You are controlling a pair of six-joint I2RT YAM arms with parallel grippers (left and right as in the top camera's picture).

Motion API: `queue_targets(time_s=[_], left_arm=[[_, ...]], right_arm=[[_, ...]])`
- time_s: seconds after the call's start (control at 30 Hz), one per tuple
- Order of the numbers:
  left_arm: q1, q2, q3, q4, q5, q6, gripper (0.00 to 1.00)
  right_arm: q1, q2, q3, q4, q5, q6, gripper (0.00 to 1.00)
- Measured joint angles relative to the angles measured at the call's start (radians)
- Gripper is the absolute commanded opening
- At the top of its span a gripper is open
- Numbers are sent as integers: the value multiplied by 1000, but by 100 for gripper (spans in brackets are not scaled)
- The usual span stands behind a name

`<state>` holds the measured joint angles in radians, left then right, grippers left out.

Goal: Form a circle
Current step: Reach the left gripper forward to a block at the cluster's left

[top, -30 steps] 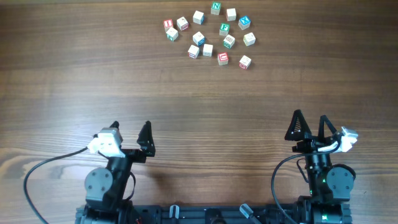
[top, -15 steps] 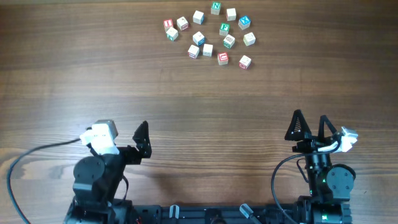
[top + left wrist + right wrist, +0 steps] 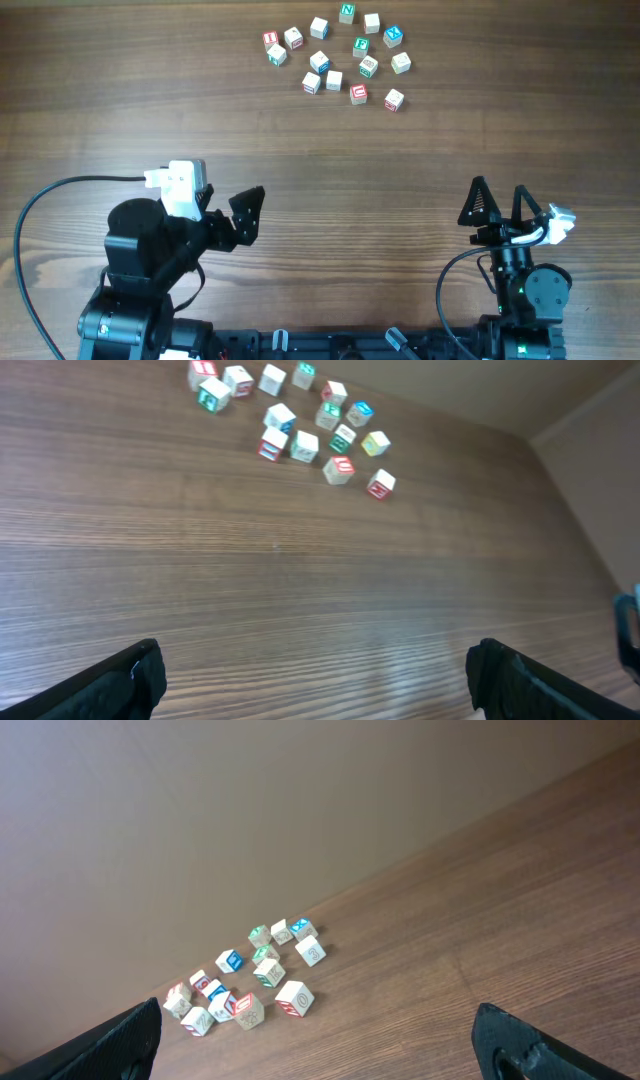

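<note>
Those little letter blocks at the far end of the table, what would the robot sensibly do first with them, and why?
Probably reach the left gripper forward toward the blocks. They lie in a loose scatter, some inside where a ring's centre would be, not a circle. Both grippers are open and empty, far back from the blocks; the right gripper sits parked, while the left arm is already raised and angled toward them.

Seen from above: a loose cluster of pale alphabet cubes [image 3: 338, 52] at twelve o'clock on the wooden tabletop [image 3: 320, 160], no ring formed. At seven o'clock, left end effector [image 3: 228, 203], jaws spread, holding nothing. At five o'clock, right end effector [image 3: 497, 203], likewise spread and empty, well apart from the cubes.
</note>
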<state>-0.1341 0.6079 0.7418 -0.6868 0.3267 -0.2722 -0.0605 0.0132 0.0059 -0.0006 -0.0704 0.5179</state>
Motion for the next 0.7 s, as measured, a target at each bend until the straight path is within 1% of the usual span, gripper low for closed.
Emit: queue_targets(time_s=[0.2,0.3,0.4,0.57,0.7], left_arm=[[0,6,1,17,40,0,100],[0,51,28,16,50,0,100],[0,166,119,16,58,1,100],[0,443,331,9,71,16,100],[-17,665,458,0,97,116,100]], right_arm=[[0,0,0,0,0,0,100],[0,0,0,0,0,0,100],[0,0,0,0,0,0,100],[0,1,0,0,0,0,100],[0,1,0,0,0,0,100]])
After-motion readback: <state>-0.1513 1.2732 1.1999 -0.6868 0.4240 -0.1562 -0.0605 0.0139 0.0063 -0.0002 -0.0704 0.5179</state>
